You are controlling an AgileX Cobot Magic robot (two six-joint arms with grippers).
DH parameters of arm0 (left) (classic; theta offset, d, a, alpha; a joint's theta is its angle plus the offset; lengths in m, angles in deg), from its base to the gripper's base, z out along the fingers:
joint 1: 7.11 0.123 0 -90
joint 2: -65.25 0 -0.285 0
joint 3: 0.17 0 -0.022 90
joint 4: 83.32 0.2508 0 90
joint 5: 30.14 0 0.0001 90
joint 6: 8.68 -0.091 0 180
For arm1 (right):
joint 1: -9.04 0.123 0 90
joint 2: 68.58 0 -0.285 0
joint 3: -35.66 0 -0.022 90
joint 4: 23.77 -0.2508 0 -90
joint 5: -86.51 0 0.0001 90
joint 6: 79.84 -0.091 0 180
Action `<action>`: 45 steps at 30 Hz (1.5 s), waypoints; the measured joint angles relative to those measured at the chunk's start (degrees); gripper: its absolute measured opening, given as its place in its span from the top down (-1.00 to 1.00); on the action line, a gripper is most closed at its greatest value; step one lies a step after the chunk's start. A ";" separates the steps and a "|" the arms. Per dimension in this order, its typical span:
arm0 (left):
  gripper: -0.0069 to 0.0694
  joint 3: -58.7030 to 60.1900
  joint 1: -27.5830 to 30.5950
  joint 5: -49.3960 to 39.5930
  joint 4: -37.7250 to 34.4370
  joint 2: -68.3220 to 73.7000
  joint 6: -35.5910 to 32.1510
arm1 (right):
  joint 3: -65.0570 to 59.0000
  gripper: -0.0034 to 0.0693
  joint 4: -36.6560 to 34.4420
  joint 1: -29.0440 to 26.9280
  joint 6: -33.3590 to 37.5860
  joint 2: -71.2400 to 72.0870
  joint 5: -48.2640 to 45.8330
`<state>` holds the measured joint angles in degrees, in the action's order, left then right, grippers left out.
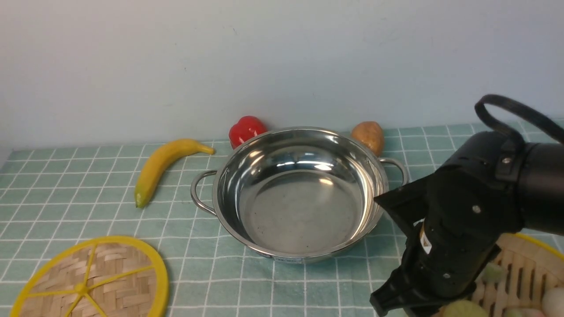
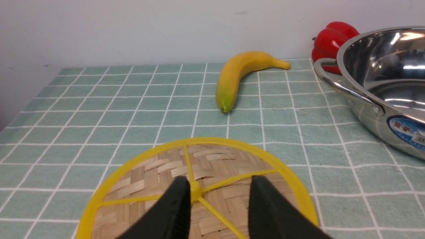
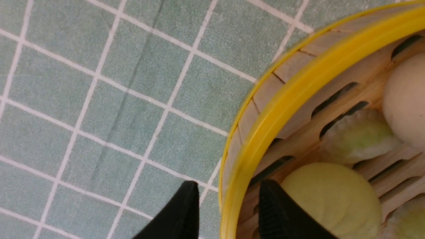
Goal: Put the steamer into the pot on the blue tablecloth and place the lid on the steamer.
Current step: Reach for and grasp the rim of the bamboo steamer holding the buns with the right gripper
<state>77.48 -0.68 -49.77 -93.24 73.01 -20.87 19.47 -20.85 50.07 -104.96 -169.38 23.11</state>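
The steamer stands on the blue tablecloth at the front right, holding buns and dumplings. My right gripper is open and straddles the steamer's yellow rim, one finger outside the wall and one inside by a pale yellow bun. The empty steel pot sits in the middle. The woven lid lies flat at the front left. My left gripper is held open in front of the lid, pointing nearly level towards it; it does not show in the front view.
A banana lies left of the pot. A red pepper and a potato sit behind the pot against the wall. My black right arm hides part of the pot's right handle and part of the steamer.
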 joint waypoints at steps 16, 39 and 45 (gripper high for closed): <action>0.18 0.00 0.00 0.00 0.00 0.00 0.00 | -3.23 0.00 -5.79 -3.06 1.58 -0.45 5.47; 0.18 0.00 0.00 0.00 0.00 0.00 0.00 | -3.30 0.77 -5.53 -3.19 0.90 -8.10 5.01; 0.18 0.00 0.00 0.00 0.00 0.00 0.00 | -3.30 0.77 -4.69 -3.19 1.63 -8.10 4.87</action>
<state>77.48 -0.68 -49.77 -93.24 73.01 -20.87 16.17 -25.54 46.88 -103.33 -177.47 27.97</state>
